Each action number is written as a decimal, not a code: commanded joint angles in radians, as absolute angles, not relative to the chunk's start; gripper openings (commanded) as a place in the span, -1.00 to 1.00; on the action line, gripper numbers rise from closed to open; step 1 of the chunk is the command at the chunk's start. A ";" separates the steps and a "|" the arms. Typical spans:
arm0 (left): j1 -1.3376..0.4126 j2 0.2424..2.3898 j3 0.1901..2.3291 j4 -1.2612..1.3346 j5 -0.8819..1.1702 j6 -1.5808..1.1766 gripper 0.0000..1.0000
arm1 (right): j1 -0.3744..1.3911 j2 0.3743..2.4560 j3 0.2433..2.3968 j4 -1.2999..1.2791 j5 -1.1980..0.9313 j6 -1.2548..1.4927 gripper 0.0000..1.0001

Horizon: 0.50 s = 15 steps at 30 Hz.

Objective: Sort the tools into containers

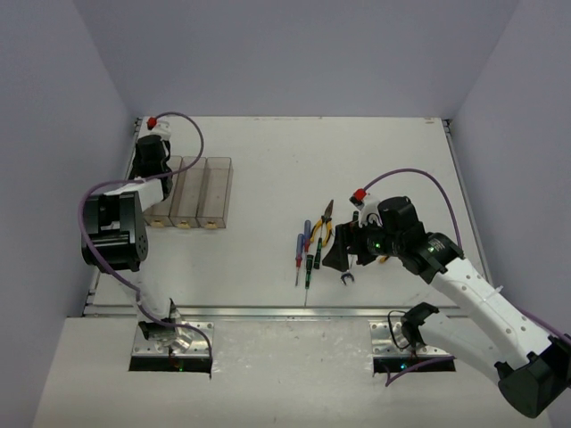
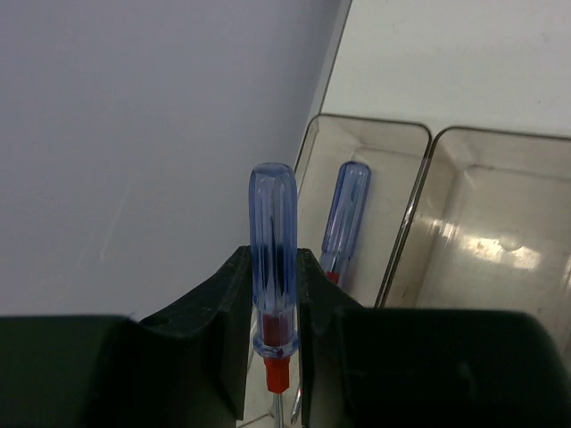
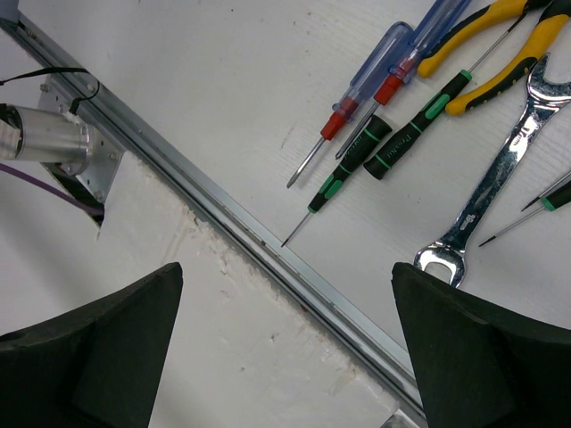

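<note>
My left gripper (image 1: pixel 152 169) is shut on a blue/red-handled screwdriver (image 2: pixel 272 259), held just above the left end of the clear bins (image 1: pixel 214 192). In the left wrist view a second blue-handled screwdriver (image 2: pixel 345 214) lies in the leftmost bin (image 2: pixel 366 125). My right gripper (image 1: pixel 343 254) is open and empty over the table's near edge, above the tool cluster. The right wrist view shows two blue/red screwdrivers (image 3: pixel 375 67), black/green screwdrivers (image 3: pixel 419 120), yellow-handled pliers (image 3: pixel 500 53) and a silver wrench (image 3: pixel 495 178).
A metal rail (image 3: pixel 268 241) runs along the table's near edge below the tools. The grey left wall (image 2: pixel 134 134) stands close beside the bins. The arm base mounts (image 1: pixel 174 343) sit in front of the rail.
</note>
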State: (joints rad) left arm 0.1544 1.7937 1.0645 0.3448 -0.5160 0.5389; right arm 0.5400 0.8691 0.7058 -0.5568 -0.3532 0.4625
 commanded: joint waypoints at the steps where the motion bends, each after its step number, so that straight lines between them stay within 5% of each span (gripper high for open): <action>1: 0.195 1.762 1.032 0.465 -0.451 0.513 -1.00 | 0.543 0.852 0.703 -0.518 -0.374 0.448 0.98; 7: 0.196 1.763 1.030 0.448 -0.419 0.527 -0.81 | 0.543 0.857 0.710 -0.517 -0.379 0.448 0.98; 15: 0.198 1.784 1.057 0.396 -0.397 0.488 0.51 | 0.543 0.850 0.706 -0.520 -0.373 0.445 0.98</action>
State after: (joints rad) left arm 0.1959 1.7939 1.0155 0.3702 -0.4175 0.5208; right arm 0.5400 0.8624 0.7048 -0.5549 -0.3679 0.4625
